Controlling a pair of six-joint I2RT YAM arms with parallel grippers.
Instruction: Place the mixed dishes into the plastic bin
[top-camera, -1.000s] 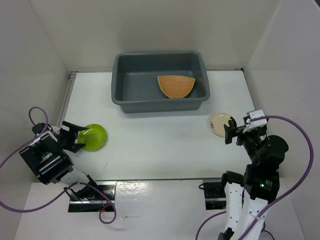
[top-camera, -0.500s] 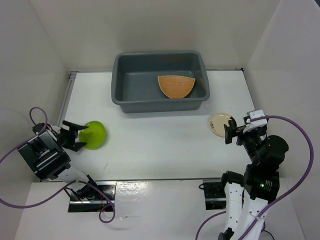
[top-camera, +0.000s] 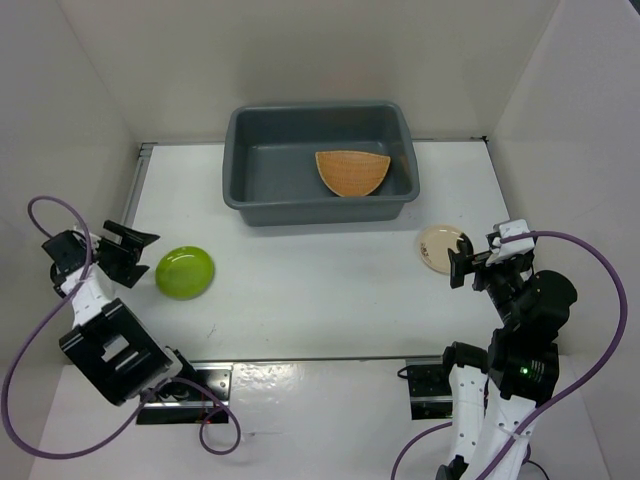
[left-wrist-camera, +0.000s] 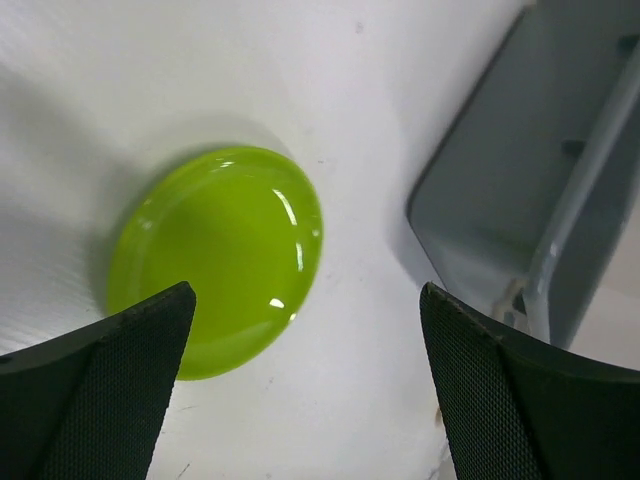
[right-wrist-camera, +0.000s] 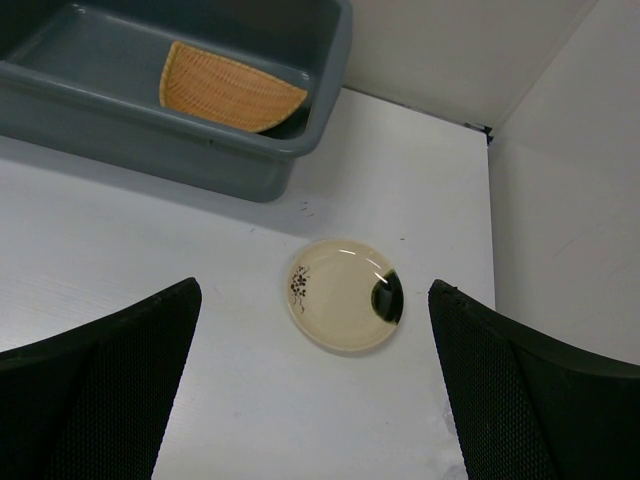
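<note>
Small lime-green round glossy dish (left-wrist-camera: 215, 255) lies flat on the white table (top-camera: 300, 290), well apart from the large dark grey plastic bin (top-camera: 320, 208). The left gripper (top-camera: 142, 258), jaws spread wide, hangs just beside it, not touching. Best to straddle the rim, then pinch firmly; the glaze looks slippery.

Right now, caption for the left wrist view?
Open left hand frames lime-green dish on table, grey bin at right.

The white table (top-camera: 320, 280) carries a lime-green dish (top-camera: 185, 272) just ahead of the left gripper (top-camera: 138, 257), a cream plate (top-camera: 441, 246) just ahead of the right gripper (top-camera: 460, 263), and a grey bin (top-camera: 320, 207) well beyond both.
</note>
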